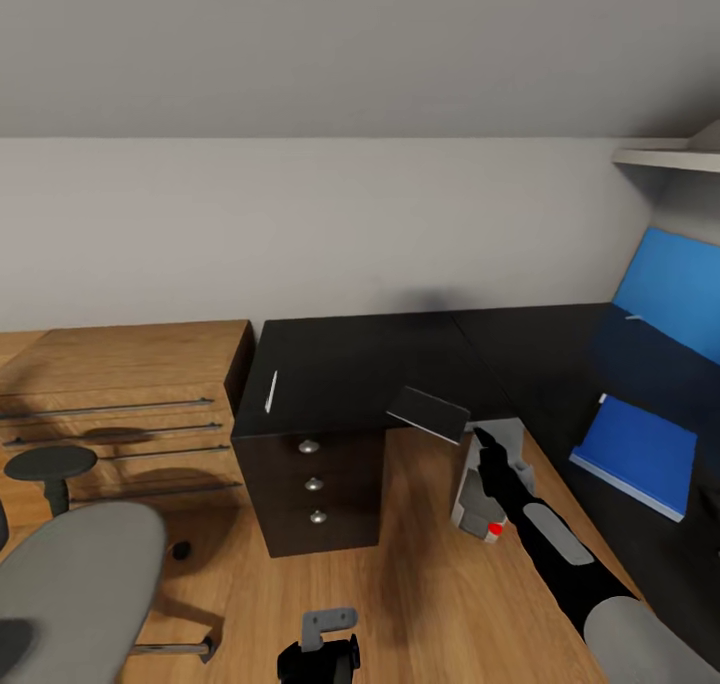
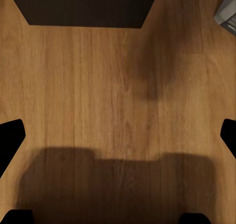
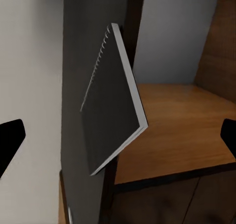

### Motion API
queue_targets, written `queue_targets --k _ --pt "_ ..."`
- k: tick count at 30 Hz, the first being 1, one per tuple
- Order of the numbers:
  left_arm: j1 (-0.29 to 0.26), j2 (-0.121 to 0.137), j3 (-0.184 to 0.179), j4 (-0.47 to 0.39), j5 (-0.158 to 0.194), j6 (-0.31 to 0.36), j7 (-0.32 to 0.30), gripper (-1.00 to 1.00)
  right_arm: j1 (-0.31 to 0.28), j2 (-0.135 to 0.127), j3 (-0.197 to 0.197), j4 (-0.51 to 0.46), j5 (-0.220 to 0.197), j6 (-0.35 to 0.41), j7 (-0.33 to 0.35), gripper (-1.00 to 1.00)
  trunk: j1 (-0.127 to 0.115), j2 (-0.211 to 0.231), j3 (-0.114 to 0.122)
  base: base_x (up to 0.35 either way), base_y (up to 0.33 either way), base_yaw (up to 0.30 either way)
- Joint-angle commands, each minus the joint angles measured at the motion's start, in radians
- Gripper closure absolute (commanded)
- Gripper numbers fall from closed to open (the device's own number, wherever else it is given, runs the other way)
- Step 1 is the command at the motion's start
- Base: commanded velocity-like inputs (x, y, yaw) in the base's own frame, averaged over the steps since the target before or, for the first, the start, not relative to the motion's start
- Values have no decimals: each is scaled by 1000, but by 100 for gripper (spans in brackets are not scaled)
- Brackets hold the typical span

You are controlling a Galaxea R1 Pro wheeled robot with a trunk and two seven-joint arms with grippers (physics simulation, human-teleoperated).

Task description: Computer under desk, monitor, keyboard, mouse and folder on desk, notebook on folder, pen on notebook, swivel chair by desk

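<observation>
The folder lies on the desk, the pen near its drawer-end edge. The notebook overhangs the front edge, unstacked. Both the left gripper and right gripper are wide open, empty.

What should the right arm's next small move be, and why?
Probably ease the right gripper forward and close on the notebook. Its fingers stand wide apart, and the notebook sits tilted ahead of them, seemingly ungripped, overhanging the desk edge. The blue folder already lies on the desk, ready for it.
</observation>
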State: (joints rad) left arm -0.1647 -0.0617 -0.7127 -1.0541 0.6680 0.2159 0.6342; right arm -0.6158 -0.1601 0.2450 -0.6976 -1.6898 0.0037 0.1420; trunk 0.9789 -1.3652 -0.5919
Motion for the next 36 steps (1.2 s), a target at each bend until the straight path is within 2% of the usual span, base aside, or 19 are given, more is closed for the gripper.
queue_targets --k 1,15,18,20,24,27,36 --pt "-1 0 -2 -1 4 3 7 -100 -1 -1 4 0 -12 0 4 -100 4 -8 -4 0 0 0" --pt "-1 0 4 0 8 5 7 -100 -1 1 5 5 -16 11 1 -100 58 -106 -48 0 0 0" --pt "-1 0 22 5 9 6 6 -100 -1 -1 5 6 -15 20 2 -100 69 -127 -57 0 0 0" --pt "-1 -1 57 13 9 8 4 -100 -1 -2 5 6 -14 39 2 -100 77 -141 -64 0 0 0" --pt "-1 -2 77 18 10 9 3 -100 -1 -2 5 7 -13 75 4 -100 92 -169 -76 0 0 0" --pt "-1 -1 84 20 7 8 0 -100 -1 -2 5 6 -11 105 7 -100 92 -169 -76 0 0 0" --pt "-1 3 83 20 6 7 -4 -100 -1 -1 6 6 -9 113 8 -100 92 -169 -76 111 0 0"
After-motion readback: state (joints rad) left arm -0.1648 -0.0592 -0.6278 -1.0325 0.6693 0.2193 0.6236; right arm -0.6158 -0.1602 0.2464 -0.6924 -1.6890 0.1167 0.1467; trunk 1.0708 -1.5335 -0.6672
